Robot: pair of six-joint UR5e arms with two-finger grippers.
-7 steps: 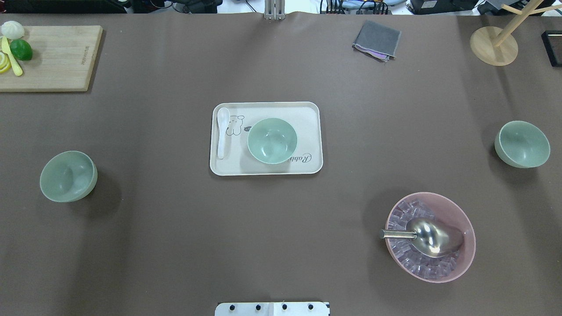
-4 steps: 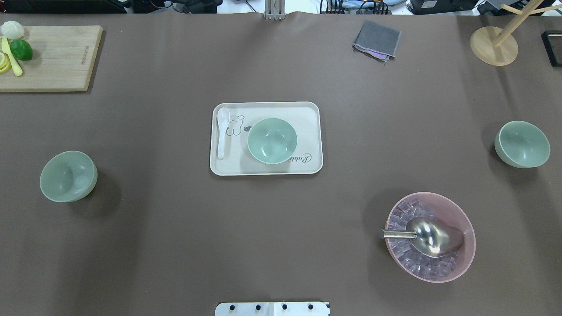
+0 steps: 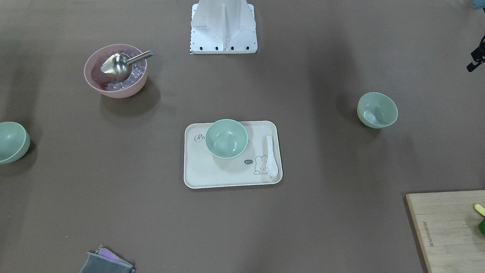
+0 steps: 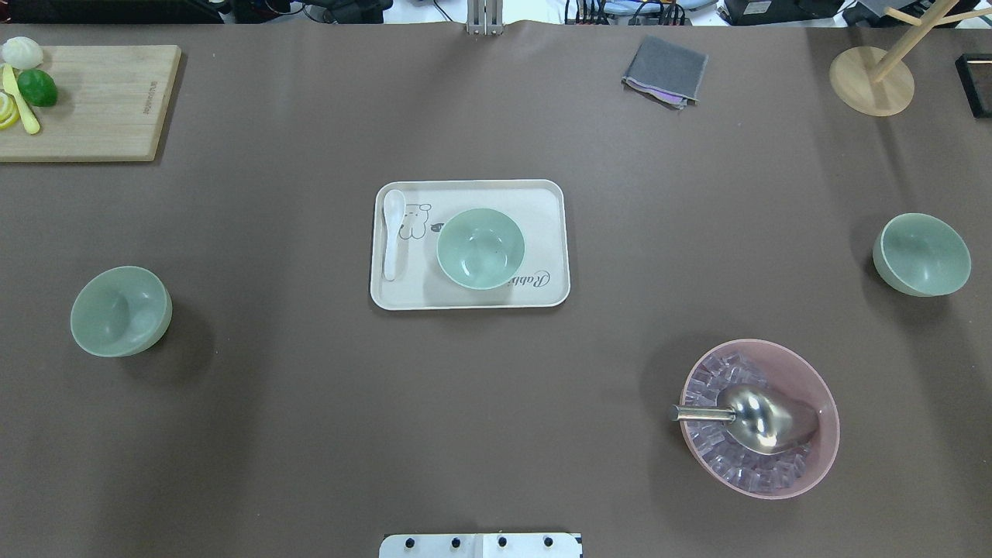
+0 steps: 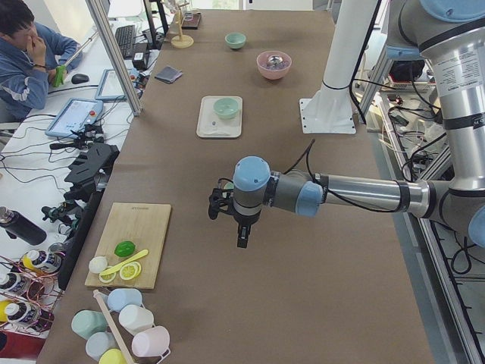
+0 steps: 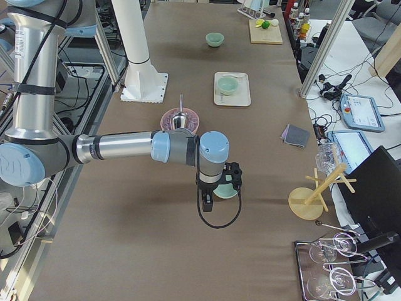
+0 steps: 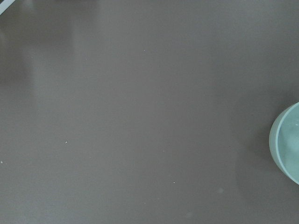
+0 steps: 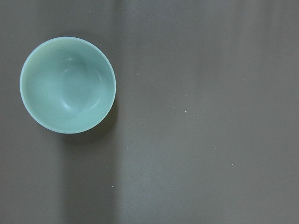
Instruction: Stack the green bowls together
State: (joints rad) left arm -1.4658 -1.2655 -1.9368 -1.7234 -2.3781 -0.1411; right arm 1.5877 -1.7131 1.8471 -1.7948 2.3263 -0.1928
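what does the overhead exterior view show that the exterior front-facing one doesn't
Only overhead: the wooden stand, plus the lemon slices and a white round item on the cutting board. Only front-facing: the white column of the robot's base. Both: the middle green bowl on the tray, the left green bowl, the right green bowl, the white spoon, the pink bowl with its metal scoop, the grey cloth.

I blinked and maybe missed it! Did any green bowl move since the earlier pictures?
No, nothing visibly changed. The left green bowl and the right green bowl sit apart on the table where they were, the middle green bowl is still on the tray, and no arm shows in the overhead view.
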